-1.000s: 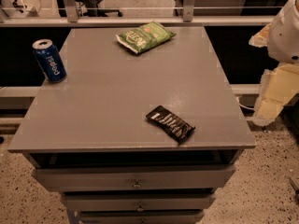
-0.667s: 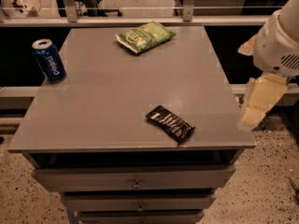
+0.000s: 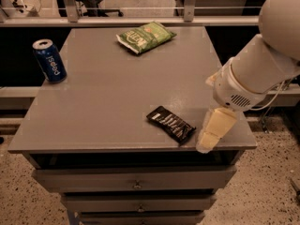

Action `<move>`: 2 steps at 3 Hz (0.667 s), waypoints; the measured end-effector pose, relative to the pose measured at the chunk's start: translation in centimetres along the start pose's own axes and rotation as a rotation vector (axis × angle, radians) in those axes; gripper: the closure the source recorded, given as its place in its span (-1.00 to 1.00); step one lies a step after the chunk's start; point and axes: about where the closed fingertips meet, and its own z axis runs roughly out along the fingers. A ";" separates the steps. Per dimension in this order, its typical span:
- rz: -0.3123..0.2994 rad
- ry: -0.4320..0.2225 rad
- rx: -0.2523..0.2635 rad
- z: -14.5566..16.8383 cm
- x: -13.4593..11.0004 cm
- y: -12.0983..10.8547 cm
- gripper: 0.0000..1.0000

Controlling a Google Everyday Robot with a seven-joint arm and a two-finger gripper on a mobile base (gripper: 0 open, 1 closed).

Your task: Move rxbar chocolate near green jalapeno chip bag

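Grey laminate is covering the square table [image 3: 117, 93], which is sitting on a stack of drawers [image 3: 136, 184] with small round knobs. Taking the tabletop as a clock face, with twelve at the far edge, the rxbar chocolate [image 3: 170, 123] is lying flat at about five o'clock, near the front edge. Its glossy black wrapper is lying diagonally, with the white lettering facing up.

The green jalapeno chip bag [image 3: 145, 36] is resting at about twelve o'clock, close to the far edge and well apart from the bar. It is slanting, with its right end pointing toward one o'clock. A blue Pepsi can [image 3: 49, 61] is standing upright at about ten o'clock, near the left edge and well apart from both the bag and the bar.

The robot's white arm [image 3: 262, 69] is reaching in from three o'clock, its rounded body hanging over the right edge of the table. The gripper [image 3: 206, 144] is pale and yellowish, and it is pointing downward at about four o'clock, over the front right corner of the table. It is hanging just beside the bar, on the bar's right, and is not touching it. Whether the gripper is spread or pressed together cannot be told from this angle, and it is holding nothing that shows. Whether its tip is touching the table edge cannot be told either.
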 end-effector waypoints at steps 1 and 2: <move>0.015 -0.044 -0.021 3.1 -1.4 0.2 -1.00; 0.037 -0.061 -0.046 5.5 -2.5 0.2 -1.00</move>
